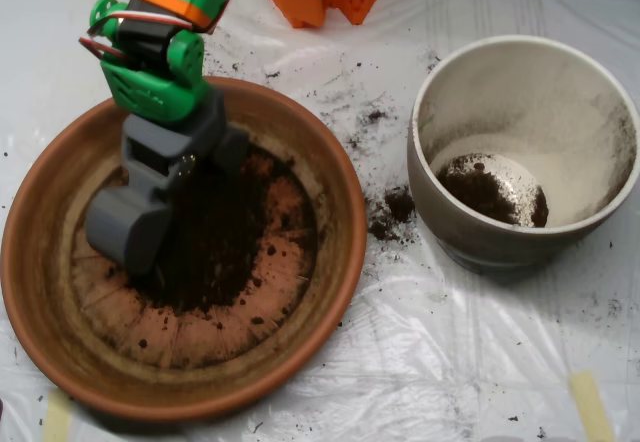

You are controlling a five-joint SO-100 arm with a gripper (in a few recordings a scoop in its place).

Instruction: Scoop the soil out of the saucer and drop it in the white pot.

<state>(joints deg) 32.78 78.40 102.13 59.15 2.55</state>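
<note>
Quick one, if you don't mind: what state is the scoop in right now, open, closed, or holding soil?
Scoop: down in the saucer, resting on the soil; open.

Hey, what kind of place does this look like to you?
Probably a hobby robotics test bench set up for potting: clear plastic sheeting taped over the table, a round terracotta clay saucer of dark loose soil, and a green-and-orange printed arm's grey claw.

Table [450, 362] covered in clear plastic sheet [480, 322], taped at edges. Saucer [40, 312] set at left, white pot [450, 217] at right; spilled soil [390, 210] scattered between them.
</note>
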